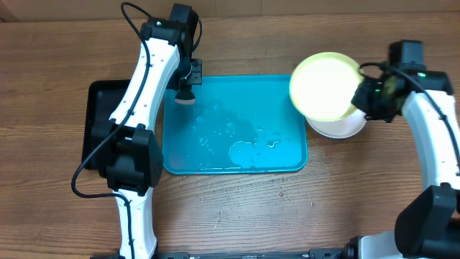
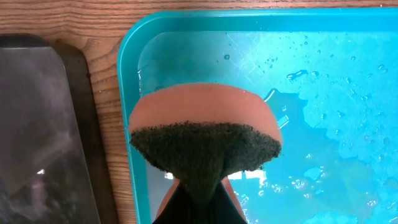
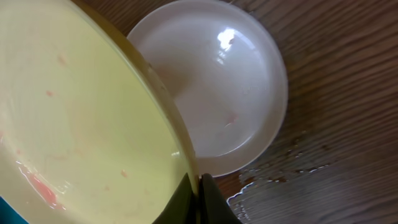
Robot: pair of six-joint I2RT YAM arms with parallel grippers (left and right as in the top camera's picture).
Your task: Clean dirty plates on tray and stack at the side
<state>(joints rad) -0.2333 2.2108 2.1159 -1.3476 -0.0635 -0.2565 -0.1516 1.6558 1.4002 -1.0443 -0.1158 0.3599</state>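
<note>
Left end effector [image 2: 199,200]: pressed together on a sponge [image 2: 205,134], orange foam with a dark scouring face, held over the far-left corner of the tray [image 1: 237,170].
Right end effector [image 3: 199,198]: pinching the rim of the yellow-green plate [image 1: 323,86], which is tilted and carries faint pinkish smears.
Yellow-green plate position: raised off the tabletop [image 1: 237,216] at the tray's far-right corner, overlapping the white-pink plate [image 3: 224,93].
White-pink plate: flat on the tabletop just right of the tray, with water droplets beside it.
Tray: wet, with pooled water.
Black tray [image 1: 97,122]: left of the tray, partly under the left arm.
</note>
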